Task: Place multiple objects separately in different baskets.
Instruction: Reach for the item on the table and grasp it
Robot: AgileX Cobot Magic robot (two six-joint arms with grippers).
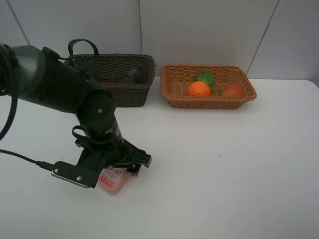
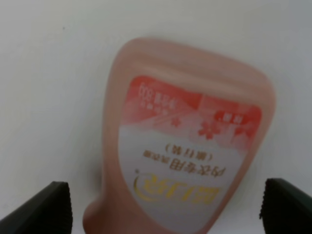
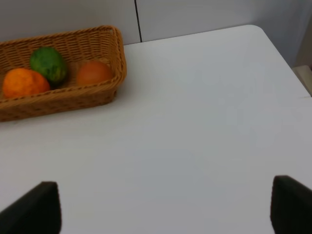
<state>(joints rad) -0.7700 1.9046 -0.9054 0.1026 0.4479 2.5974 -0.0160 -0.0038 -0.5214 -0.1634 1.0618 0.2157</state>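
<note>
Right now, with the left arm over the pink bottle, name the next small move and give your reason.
Probably lower and close the left end effector on the pink bottle: its open fingers straddle the bottle, which lies flat on the table, outside both baskets.

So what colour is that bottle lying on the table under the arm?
The bottle is pink, with a red-and-white label and gold lettering; the left wrist view shows it best.

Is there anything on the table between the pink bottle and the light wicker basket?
No. In the exterior high view, only bare white table lies between the pink bottle and the light wicker basket.
</note>
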